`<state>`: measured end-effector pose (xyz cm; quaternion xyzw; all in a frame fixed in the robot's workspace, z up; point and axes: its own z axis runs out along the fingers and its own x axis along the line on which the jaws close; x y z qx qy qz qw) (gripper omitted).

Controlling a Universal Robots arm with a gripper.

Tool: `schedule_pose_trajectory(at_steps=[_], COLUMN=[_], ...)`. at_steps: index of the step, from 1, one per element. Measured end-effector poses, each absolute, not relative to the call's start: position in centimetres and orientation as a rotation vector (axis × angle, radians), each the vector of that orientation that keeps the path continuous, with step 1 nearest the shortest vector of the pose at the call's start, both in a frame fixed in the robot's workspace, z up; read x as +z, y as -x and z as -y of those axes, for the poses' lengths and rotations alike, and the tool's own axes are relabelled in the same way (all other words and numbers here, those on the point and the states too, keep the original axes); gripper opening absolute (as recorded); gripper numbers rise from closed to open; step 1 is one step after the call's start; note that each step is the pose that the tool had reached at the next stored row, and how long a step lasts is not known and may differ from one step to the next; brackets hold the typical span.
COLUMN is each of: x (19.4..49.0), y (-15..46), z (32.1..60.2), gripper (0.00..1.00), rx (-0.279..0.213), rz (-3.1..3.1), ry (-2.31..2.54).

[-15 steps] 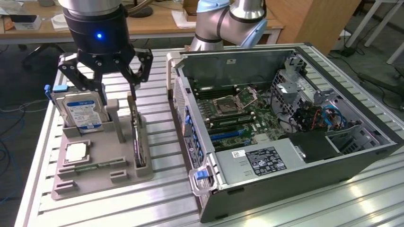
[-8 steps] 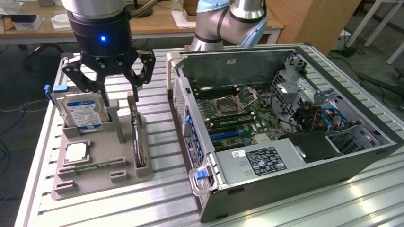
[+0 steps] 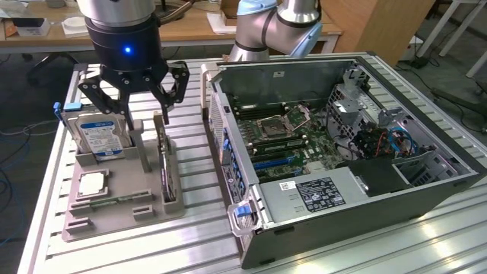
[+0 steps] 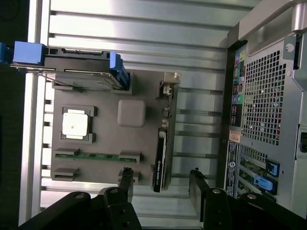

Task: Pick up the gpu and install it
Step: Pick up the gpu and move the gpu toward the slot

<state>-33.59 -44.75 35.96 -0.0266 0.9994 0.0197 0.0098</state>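
Note:
The gpu [image 3: 164, 166] stands on its long edge in a slot along the side of the grey holder tray [image 3: 114, 216] that faces the computer. It is thin and dark, with a silvery bracket end. In the wrist view the gpu [image 4: 160, 143] appears as a narrow dark strip, with its bracket toward the hard drive end of the tray [image 4: 103, 139]. My gripper [image 3: 146, 119] hangs open above the tray, over the gpu's middle, touching nothing. Seen from the wrist, the two black fingers [image 4: 125, 178] of my gripper [image 4: 161, 178] straddle the line of the card.
A silver hard drive [image 3: 99, 136] with a blue-white label stands upright in the tray. A square processor [image 3: 91, 182] lies flat beside it and a green memory stick [image 3: 116, 200] stands on its edge. The open computer case [image 3: 343, 148] lies on the exterior view's right on the slatted aluminium table [image 3: 190, 240].

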Motion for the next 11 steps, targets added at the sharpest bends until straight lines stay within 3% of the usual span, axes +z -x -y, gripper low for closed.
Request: schedule_pose_trajectory(at_steps=[11], x=[35.48], y=[33.18], z=[44.83], gripper=[0.59], rx=[0.061], rz=[-3.120], ry=[0.084])
